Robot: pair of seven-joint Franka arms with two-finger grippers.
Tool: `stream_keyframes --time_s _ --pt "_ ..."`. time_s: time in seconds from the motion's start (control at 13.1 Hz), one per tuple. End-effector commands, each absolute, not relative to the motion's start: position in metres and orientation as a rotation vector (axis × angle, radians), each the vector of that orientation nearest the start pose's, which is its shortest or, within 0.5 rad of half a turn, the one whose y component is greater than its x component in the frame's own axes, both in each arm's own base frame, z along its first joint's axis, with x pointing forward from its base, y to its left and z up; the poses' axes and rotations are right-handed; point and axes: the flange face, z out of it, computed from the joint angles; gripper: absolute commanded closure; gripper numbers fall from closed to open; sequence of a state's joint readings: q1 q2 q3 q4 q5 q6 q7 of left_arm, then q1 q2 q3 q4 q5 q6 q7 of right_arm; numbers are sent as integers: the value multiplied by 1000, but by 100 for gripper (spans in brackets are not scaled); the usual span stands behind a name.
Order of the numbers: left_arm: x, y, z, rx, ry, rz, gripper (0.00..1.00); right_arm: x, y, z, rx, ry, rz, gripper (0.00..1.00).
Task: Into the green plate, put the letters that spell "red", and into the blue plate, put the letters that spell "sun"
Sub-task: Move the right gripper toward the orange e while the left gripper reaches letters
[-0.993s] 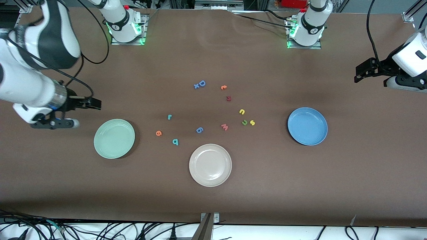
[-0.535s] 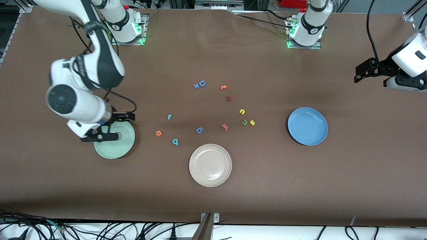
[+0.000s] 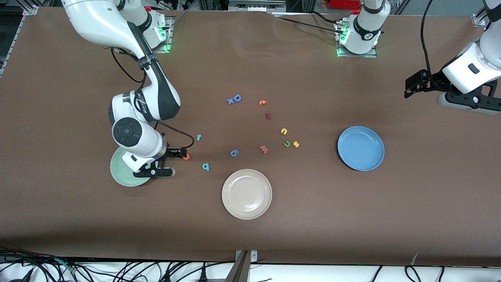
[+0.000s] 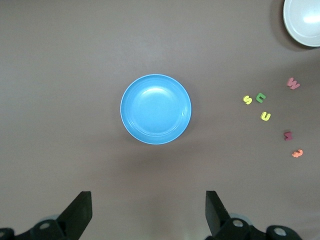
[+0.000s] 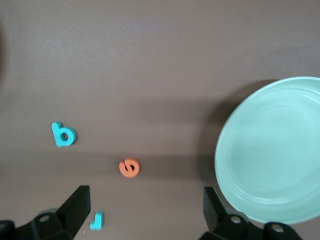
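Teal "r" (image 3: 199,137) (image 5: 96,220), orange "e" (image 3: 186,156) (image 5: 129,167) and teal "b" (image 3: 206,167) (image 5: 63,134) lie beside the green plate (image 3: 117,176) (image 5: 272,150). My right gripper (image 3: 154,171) (image 5: 145,217) hangs open and empty over the table between that plate and these letters, its arm covering part of the plate. Yellow "s" (image 3: 296,144) (image 4: 247,100), olive "u" (image 3: 287,144) (image 4: 260,97) and yellow "n" (image 3: 284,131) (image 4: 265,116) lie beside the empty blue plate (image 3: 361,148) (image 4: 155,109). My left gripper (image 3: 471,103) (image 4: 147,215) hovers open and empty at its end of the table.
A beige plate (image 3: 246,194) sits nearest the front camera. Other letters lie mid-table: a blue "6" (image 3: 234,152), a salmon "w" (image 3: 264,149), a blue "D" (image 3: 235,99), an orange one (image 3: 262,102) and a dark red one (image 3: 268,115).
My right arm has swung in from its end of the table, across the green plate, to beside the orange "e". My left arm has shifted slightly toward the middle. No letter has moved.
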State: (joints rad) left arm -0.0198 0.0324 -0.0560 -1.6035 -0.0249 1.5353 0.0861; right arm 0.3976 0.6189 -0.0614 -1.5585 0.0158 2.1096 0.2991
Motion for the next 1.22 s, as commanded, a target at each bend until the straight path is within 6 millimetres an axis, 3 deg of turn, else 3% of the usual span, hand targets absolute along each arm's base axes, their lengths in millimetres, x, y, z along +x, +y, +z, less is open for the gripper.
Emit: stream_keyframes --time_s 0.0,0.23,0.38,0.53,0.69,0.84,0.99,1.15 --pt "563 -43 578 -3149 242 199 0 656 242 258 -3127 5 77 0" --pt "578 -52 538 -3144 286 305 0 655 244 241 -3095 46 112 0" --pt "588 -72 512 -3137 314 345 0 654 243 228 -3099 48 117 0" --pt "600 -100 481 -3125 373 358 0 651 243 213 -3101 48 107 0" --pt "614 -135 429 -3109 455 395 0 641 250 198 -3100 44 86 0" --pt "633 -160 392 -3125 521 283 0 636 257 195 -3102 68 84 0" --pt "642 -201 349 -3143 597 192 0 634 257 194 -3104 72 87 0" --pt "637 -241 315 -3130 755 161 0 635 256 192 -3105 73 72 1"
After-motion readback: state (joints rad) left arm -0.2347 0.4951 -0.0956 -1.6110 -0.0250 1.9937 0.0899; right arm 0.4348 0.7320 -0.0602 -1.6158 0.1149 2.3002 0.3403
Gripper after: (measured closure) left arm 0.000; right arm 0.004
